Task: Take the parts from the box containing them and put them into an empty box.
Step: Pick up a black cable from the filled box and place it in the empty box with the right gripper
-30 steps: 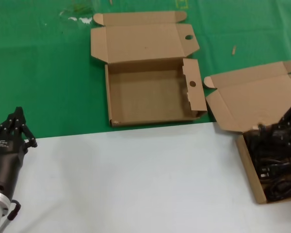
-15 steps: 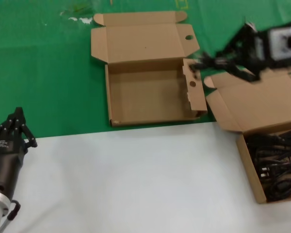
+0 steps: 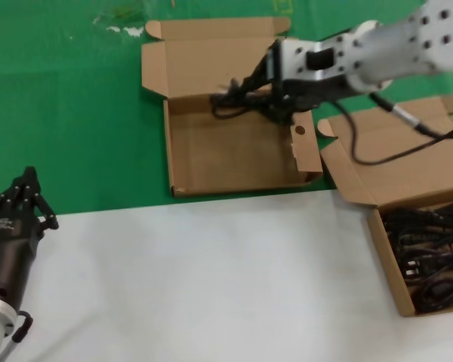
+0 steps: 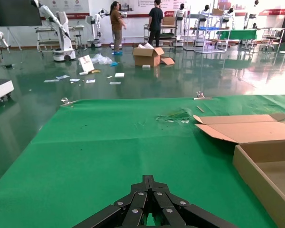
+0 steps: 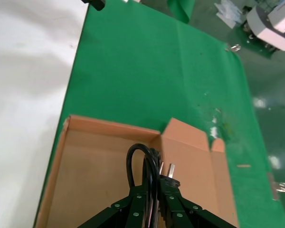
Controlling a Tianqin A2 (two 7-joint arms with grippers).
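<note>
Right gripper (image 3: pixel 245 94) clamped on one bundled cord (image 3: pixel 228 100), hanging over the far edge of the empty box (image 3: pixel 234 162), close to the hinge line of its open lid. Grip confirmed from the right wrist view: fingers pinched narrow around the black loop, plug prongs (image 5: pixel 169 172) sticking out just beside them, box floor below. Not yet released, not yet down inside the walls.

Risks from here:
- Drop point too near the back wall. Release at this spot could land the bundle half on the lid or draped over the rim rather than flat on the floor (judgement only, height above the floor unreadable).
- Loop or plug snagging on a finger at opening. Rubbery cable, so likely to cling and get dragged back out with the retreat.
- Bundle held by only a few strands, from the look of it. Could loosen in mid-air and trail a tail over the wall.
- Holed side flap (image 3: pixel 300 130) standing up just beside the arm. Any sideways sweep on the way out could knock it or shove the light box across the green mat (image 3: pixel 75 113).

Remaining parts (image 3: pixel 430 249) piled in the source box (image 3: pixel 385 260), on the robot's right, so plenty of trips left.

Left gripper (image 3: pixel 23 200) parked low at the near left, well apart from both boxes, fingertips drawn together to a point in its own wrist view.
</note>
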